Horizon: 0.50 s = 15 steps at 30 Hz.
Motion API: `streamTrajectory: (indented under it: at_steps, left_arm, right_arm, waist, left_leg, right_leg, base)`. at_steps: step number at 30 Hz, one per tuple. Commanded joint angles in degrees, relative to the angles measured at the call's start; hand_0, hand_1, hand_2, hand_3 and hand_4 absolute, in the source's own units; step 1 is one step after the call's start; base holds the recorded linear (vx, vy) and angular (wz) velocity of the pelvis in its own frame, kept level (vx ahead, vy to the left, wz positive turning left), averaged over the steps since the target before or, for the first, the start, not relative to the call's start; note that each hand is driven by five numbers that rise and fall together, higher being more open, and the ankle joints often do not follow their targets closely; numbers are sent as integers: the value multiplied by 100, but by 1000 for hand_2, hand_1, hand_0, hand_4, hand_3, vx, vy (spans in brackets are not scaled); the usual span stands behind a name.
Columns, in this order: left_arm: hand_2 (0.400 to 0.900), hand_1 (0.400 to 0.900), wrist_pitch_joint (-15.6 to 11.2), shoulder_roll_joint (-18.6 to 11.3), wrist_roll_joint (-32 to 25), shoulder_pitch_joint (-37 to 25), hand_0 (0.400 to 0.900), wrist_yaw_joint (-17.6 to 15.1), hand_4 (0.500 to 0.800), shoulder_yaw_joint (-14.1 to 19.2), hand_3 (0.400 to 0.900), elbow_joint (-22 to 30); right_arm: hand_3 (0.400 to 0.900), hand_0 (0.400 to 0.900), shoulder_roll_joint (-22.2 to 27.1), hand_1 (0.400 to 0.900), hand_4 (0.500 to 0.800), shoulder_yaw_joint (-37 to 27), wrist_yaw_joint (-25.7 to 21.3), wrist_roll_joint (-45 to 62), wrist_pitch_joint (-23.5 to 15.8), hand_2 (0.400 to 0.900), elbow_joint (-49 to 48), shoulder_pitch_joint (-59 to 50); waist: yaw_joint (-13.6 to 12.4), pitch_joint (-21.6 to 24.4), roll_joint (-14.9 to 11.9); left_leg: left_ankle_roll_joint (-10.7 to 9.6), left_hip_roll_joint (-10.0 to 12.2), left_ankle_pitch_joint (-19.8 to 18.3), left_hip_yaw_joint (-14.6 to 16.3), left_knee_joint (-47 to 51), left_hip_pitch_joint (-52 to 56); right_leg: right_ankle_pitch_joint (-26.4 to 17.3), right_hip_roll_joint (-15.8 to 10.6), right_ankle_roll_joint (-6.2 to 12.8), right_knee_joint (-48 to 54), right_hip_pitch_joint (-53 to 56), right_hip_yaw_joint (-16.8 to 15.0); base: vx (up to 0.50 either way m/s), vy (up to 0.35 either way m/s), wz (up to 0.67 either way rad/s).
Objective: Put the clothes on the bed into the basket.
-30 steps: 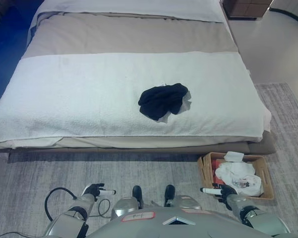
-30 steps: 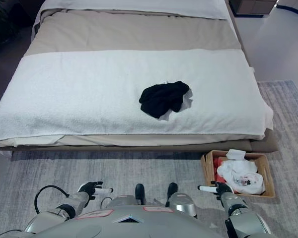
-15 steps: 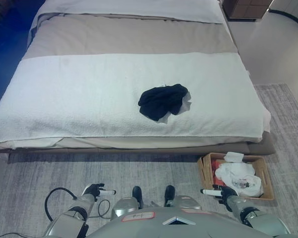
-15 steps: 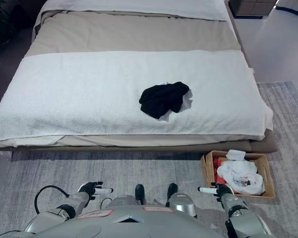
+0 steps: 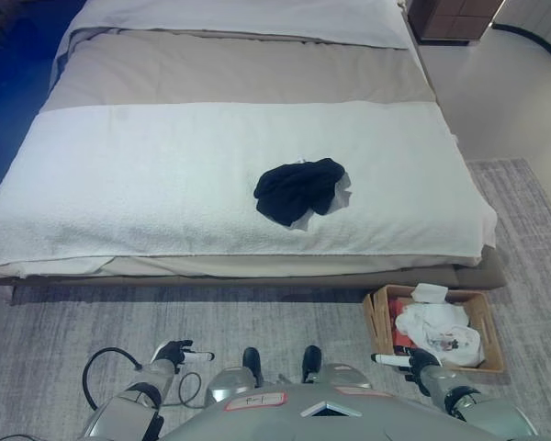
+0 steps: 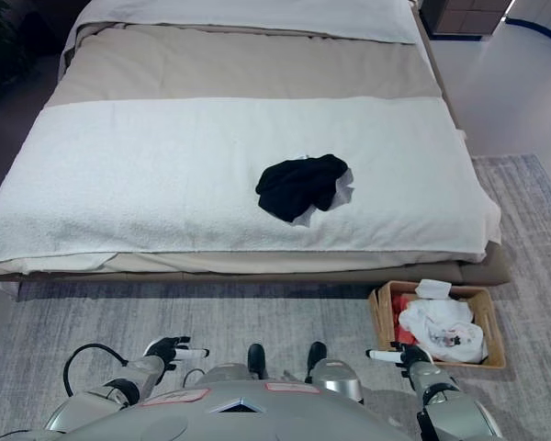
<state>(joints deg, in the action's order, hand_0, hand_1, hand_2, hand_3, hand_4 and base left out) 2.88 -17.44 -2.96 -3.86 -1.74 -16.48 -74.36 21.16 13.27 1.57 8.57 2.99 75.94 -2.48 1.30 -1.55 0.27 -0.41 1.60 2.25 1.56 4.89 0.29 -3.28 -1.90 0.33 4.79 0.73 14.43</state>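
Both robot hands hung low at the bottom of the view, over the grey woven rug (image 5: pixel 64 340), and neither held anything. Around seven o'clock, the left robot hand (image 5: pixel 176 353) had its fingers relaxed with a white tip pointing inward. At about five o'clock the right robot hand (image 6: pixel 400 354) mirrored it, fingers loosely extended toward the middle. They seemed parked there because the robot stood well back from the bed, too far to reach.

Just beyond the right robot hand, at four o'clock, the brown rectangular wicker basket (image 5: pixel 491 342) sat on the rug against the foot of the bed. It already carried a crumpled white garment (image 5: pixel 436 329) with something red beneath and a small white piece at its far rim. That spot likely made for a short carry from the mattress.

Farther out, near the centre of the view, the crumpled black garment (image 5: pixel 297 188) lay on the white textured blanket (image 5: pixel 119 184) of the wide bed (image 5: pixel 239 64). A scrap of white cloth (image 5: pixel 344 193) peeked out from under its three o'clock side. The black heap's long axis ran roughly from eight o'clock to two o'clock, its bulkier end toward two o'clock. It lay well apart from both hands and from the basket, so the pickup had not yet begun.
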Motion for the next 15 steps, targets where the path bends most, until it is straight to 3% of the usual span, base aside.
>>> streamTrajectory:
  at_steps: [1, 4, 7, 10, 12, 15]
  left_arm:
    - [900, 900, -11, -196, -70, -373, 900, -91, 800, 182, 900, -199]
    - [900, 900, -28, -191, -141, -393, 900, -62, 800, 181, 900, -167]
    - [900, 900, -49, -187, -265, -462, 900, -35, 800, 172, 900, -128]
    - [900, 900, -39, -180, -282, -412, 900, 22, 800, 143, 900, -148]
    - [900, 900, -28, -143, -233, -359, 900, 26, 800, 106, 900, -168]
    - [900, 900, -41, -162, -256, -325, 900, -20, 800, 100, 900, -165]
  right_arm:
    - [900, 900, 142, 900, 800, 204, -178, 33, -100, 900, 139, -252]
    - [900, 900, 234, 900, 800, 206, -192, 52, -114, 900, 96, -266]
    - [900, 900, 347, 900, 800, 224, -191, 60, -148, 900, 46, -324]
    - [900, 900, 377, 900, 800, 174, -218, 97, -136, 900, 58, -272]
    - [900, 900, 384, 900, 800, 176, -230, 101, -140, 900, 75, -274]
    - [900, 900, 412, 900, 800, 238, -264, 100, -163, 900, 66, -303]
  waist:
    - [-18, -222, -139]
    - [-41, -379, -176]
    - [-152, -597, -244]
    - [-114, -606, -198]
    - [-157, -620, -155]
    - [-208, -673, -61]
  left_leg:
    - [-315, 130, -529, 130, -806, -298]
    - [-412, -49, -609, -36, -1680, -776]
    - [-482, -437, -453, -633, -2697, -1335]
    - [-418, -216, -293, -316, -2351, -1666]
    - [-390, -182, 22, -357, -1816, -1788]
    - [-418, 98, 472, -517, -708, -1915]
  right_leg:
    - [764, -138, 209, -606, -167, -524]
    - [814, -136, 106, -621, -192, -539]
    - [768, -128, 13, -585, -154, -584]
    - [878, -37, -49, -518, -28, -469]
    - [891, 72, -48, -490, 25, -474]
    - [991, 207, -57, -491, 99, -538]
  base:
    - [-50, -137, 8]
    - [-45, -138, 8]
    - [-44, -153, 8]
    - [41, -101, 19]
    - [102, -39, -6]
    - [132, 6, -19]
